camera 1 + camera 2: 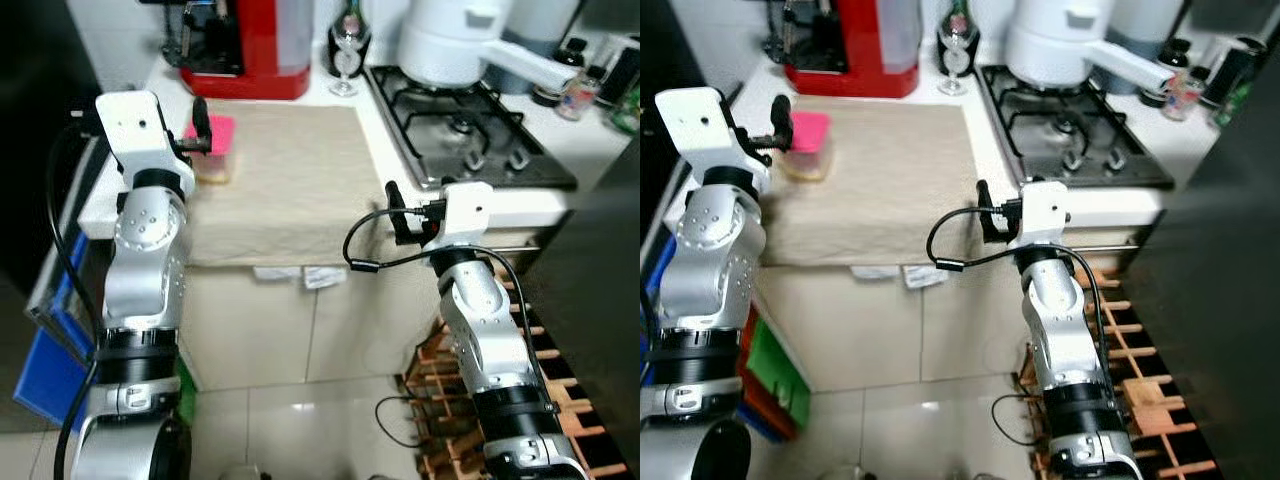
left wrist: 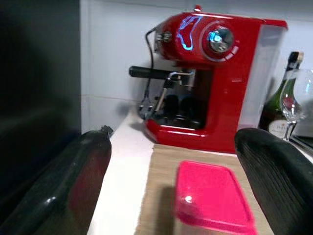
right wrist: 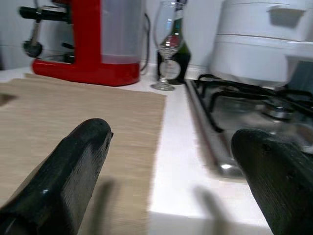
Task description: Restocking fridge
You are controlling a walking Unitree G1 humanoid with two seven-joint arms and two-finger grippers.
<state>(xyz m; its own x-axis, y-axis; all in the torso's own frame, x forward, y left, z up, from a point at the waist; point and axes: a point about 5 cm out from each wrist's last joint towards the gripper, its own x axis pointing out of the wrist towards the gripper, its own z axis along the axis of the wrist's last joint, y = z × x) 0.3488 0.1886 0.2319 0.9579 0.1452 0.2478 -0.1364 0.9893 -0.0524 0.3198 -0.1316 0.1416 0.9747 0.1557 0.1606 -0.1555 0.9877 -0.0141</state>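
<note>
The pink-lidded box (image 2: 212, 198) lies just ahead of the spread left claw (image 2: 171, 171), far nearer than the spread right claw (image 3: 171, 161).

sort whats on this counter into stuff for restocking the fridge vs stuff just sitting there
For the job:
- pink-lidded container, in front of the open left gripper
- right gripper, open at the counter edge

Just sitting there:
- red coffee machine
- wine glass
- bottle
- gas hob
- white pot

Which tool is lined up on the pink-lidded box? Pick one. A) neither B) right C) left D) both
C: the left tool is open with the box ahead of and below its fingers, while the right tool hangs at the counter edge near the stove.
</note>
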